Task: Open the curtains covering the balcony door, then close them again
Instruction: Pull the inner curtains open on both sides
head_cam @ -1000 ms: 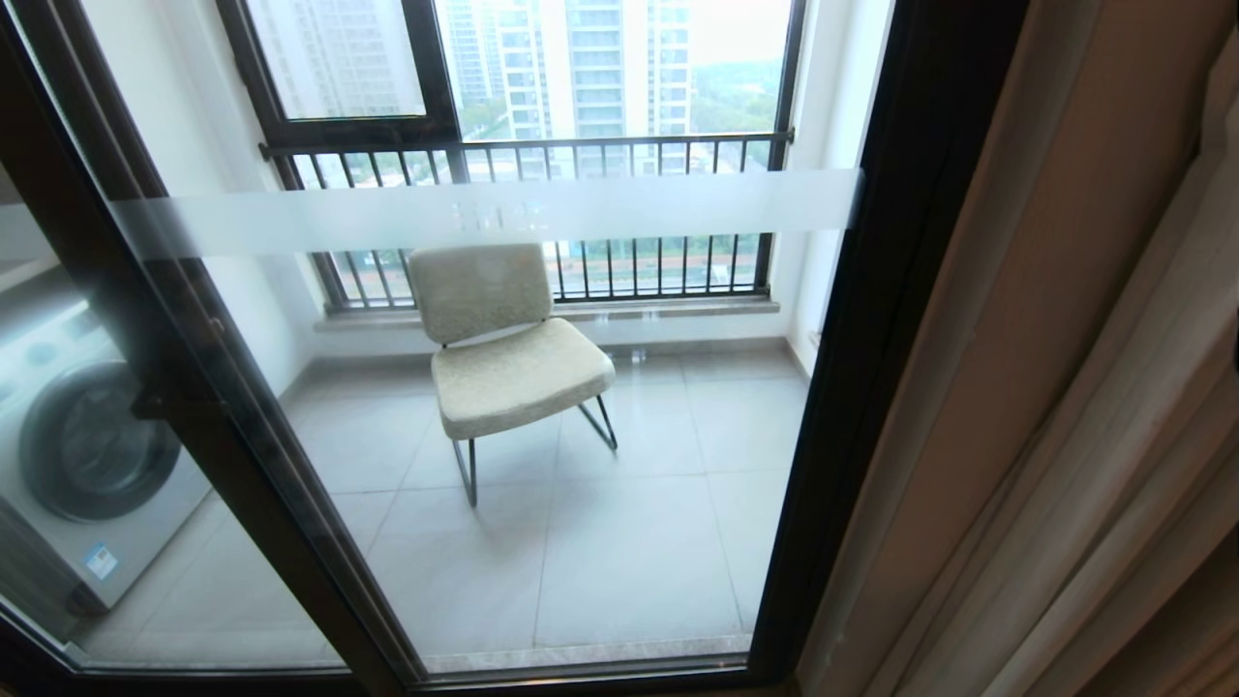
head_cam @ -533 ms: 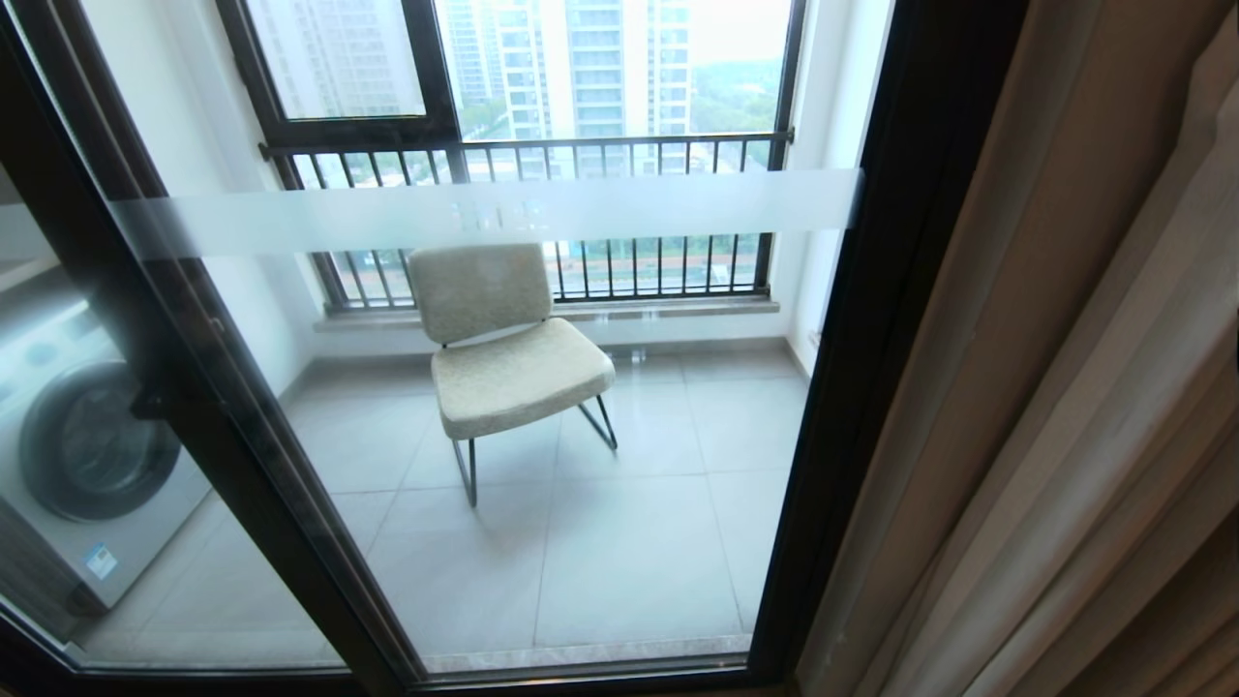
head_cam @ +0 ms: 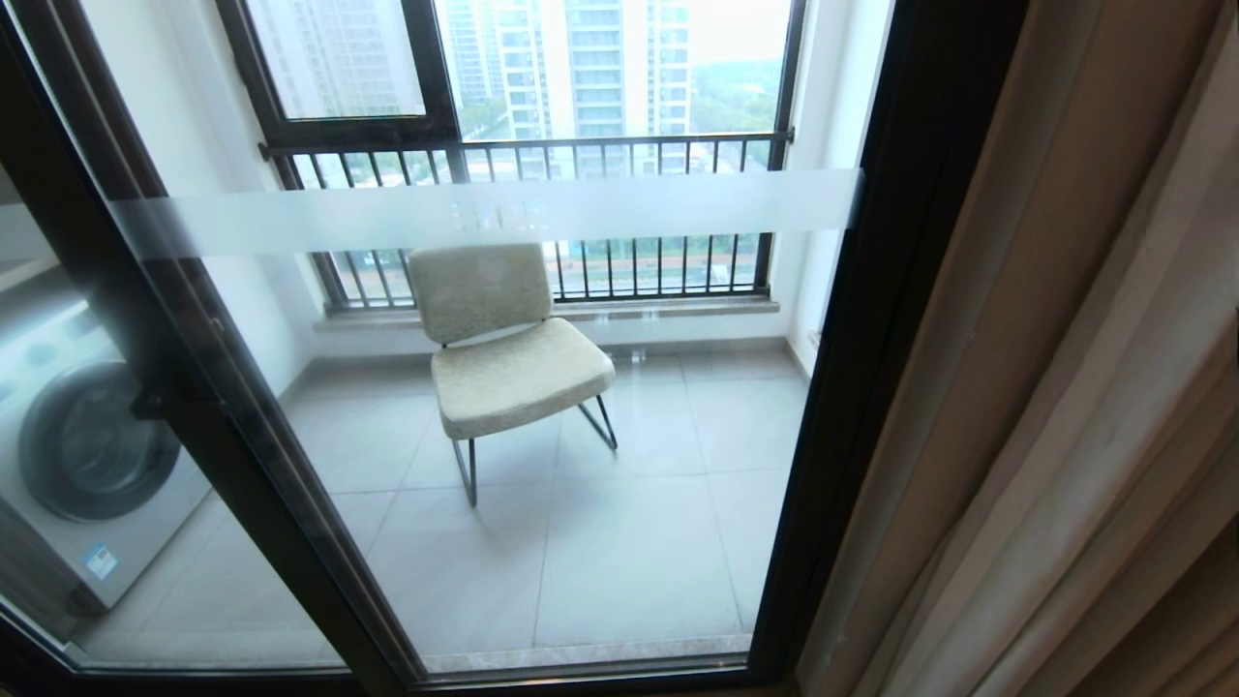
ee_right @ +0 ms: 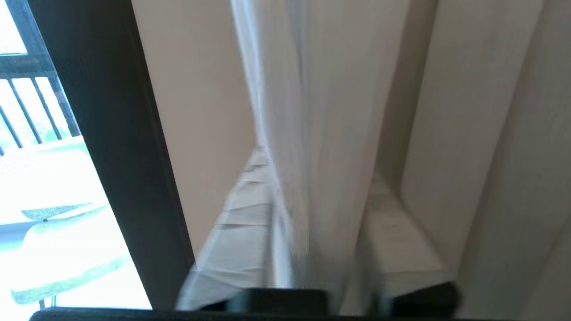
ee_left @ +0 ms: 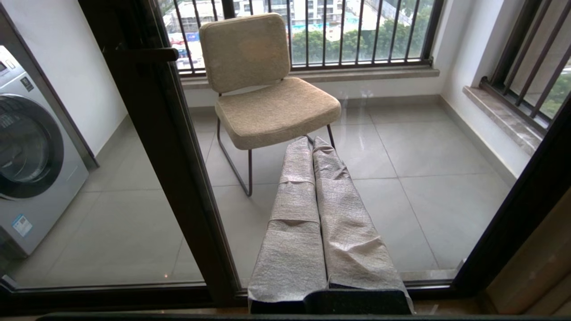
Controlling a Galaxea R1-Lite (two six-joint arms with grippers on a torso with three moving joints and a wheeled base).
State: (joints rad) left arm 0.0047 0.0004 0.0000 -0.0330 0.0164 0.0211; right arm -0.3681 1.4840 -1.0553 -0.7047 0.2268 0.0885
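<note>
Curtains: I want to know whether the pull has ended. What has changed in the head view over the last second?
The curtains' folds at the right edge have shifted slightly and now hang straighter. The right gripper stands open around the sheer fold, seemingly letting go. The balcony door, chair and washing machine are unchanged. The left gripper is parked, shut.

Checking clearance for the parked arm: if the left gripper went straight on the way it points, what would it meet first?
Most likely the glass of the balcony door: the left gripper aims through it toward the chair beyond. Depth is hard to judge.
</note>
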